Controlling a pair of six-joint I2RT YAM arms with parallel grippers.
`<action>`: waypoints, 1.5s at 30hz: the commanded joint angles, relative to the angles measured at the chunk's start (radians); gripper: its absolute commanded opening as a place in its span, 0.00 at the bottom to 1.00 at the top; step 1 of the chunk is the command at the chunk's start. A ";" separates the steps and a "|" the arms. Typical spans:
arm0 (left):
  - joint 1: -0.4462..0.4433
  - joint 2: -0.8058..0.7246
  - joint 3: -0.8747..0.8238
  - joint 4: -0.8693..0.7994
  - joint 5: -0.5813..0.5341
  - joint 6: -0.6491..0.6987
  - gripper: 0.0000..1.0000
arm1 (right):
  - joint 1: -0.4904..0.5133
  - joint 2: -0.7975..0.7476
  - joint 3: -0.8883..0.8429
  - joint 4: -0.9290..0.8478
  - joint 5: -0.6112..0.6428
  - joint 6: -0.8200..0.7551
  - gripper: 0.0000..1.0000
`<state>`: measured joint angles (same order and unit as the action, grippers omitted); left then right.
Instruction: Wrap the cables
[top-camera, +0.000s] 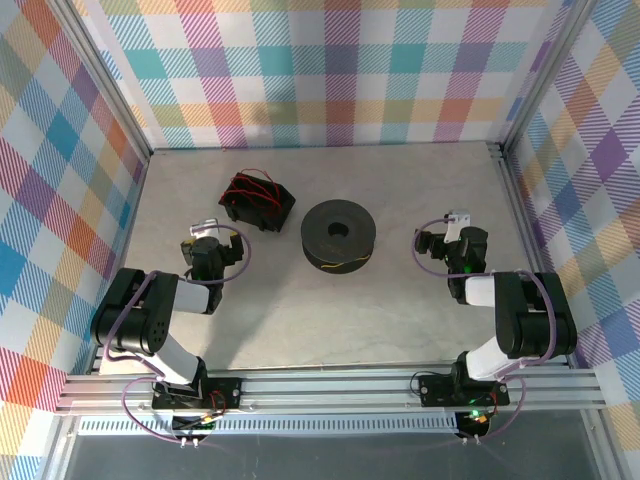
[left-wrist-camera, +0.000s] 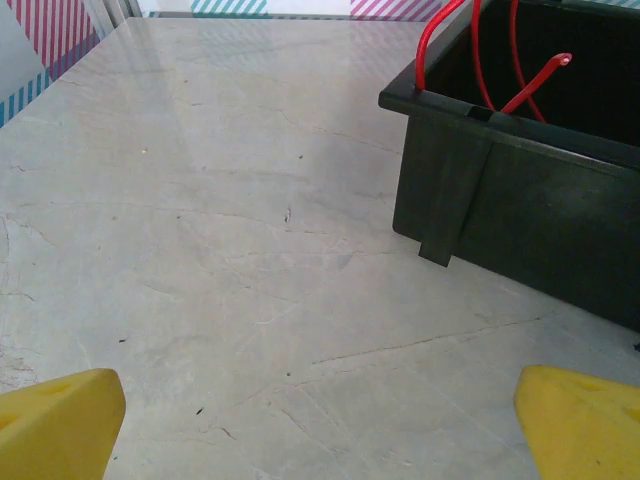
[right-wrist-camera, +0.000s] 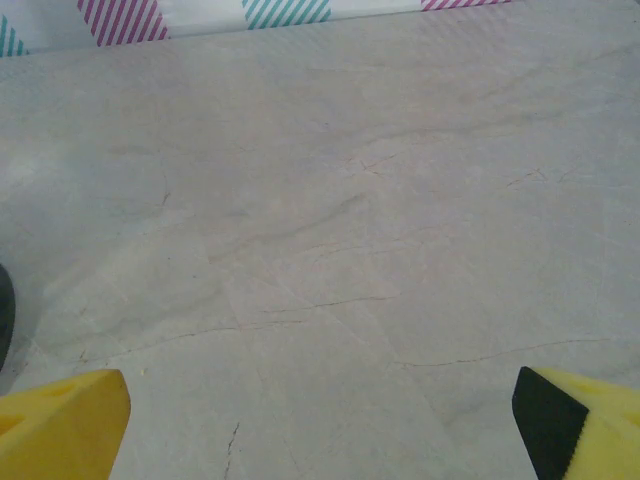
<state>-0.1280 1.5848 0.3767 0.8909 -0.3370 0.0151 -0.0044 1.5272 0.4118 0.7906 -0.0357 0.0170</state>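
Left end effector: spread wide, empty, near the black plastic box. Right end effector: spread wide, empty, over the grey marbled table. Thin red cables: looped inside the box, toward the table's far-left corner.

Pale marble-patterned bench boxed in by pastel plaid walls.
The checked panels close the back and both sides; silver metal posts rise at the rear corners, and ribbed aluminium rails run along the near edge. Soft, even light leaves a faint sheen on the stone-veined top.
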 joint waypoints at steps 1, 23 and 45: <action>0.013 -0.006 0.013 0.013 0.000 -0.015 1.00 | 0.003 0.004 0.016 -0.001 -0.014 -0.010 0.99; 0.012 -0.007 0.013 0.013 0.000 -0.015 1.00 | 0.003 0.004 0.016 -0.001 -0.014 -0.009 0.99; -0.111 -0.317 0.065 -0.286 -0.177 0.051 1.00 | 0.029 -0.256 0.044 -0.263 0.007 -0.007 0.99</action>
<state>-0.2123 1.3457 0.4404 0.6739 -0.4431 0.0387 0.0074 1.3499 0.4232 0.6151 -0.0349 0.0139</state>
